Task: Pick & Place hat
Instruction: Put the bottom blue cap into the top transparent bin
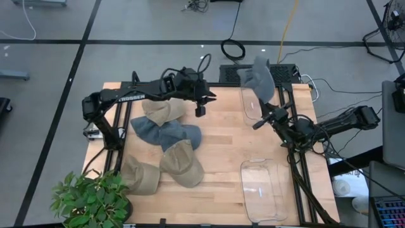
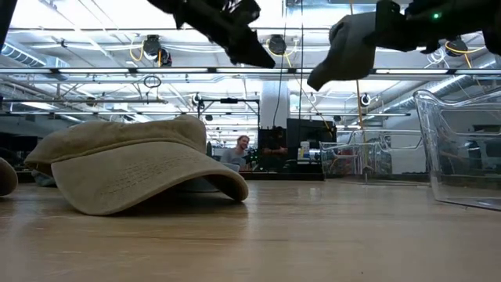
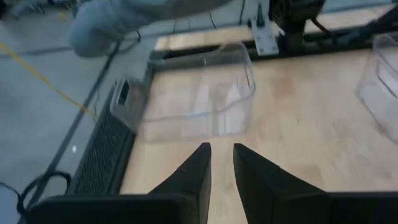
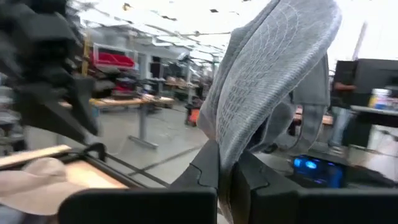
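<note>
Fingers of the right gripper (image 4: 225, 163) pinch the grey hat (image 4: 267, 81); left gripper (image 3: 222, 163) slightly parted, empty.

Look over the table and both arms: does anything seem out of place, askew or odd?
Nothing is spilled or damaged. The one oddity: a grey hat hangs in the air, pinched by its brim in the right gripper above the far clear bin. The remaining hats lie in a loose overlapping heap near the left arm; the left gripper holds nothing.
</note>
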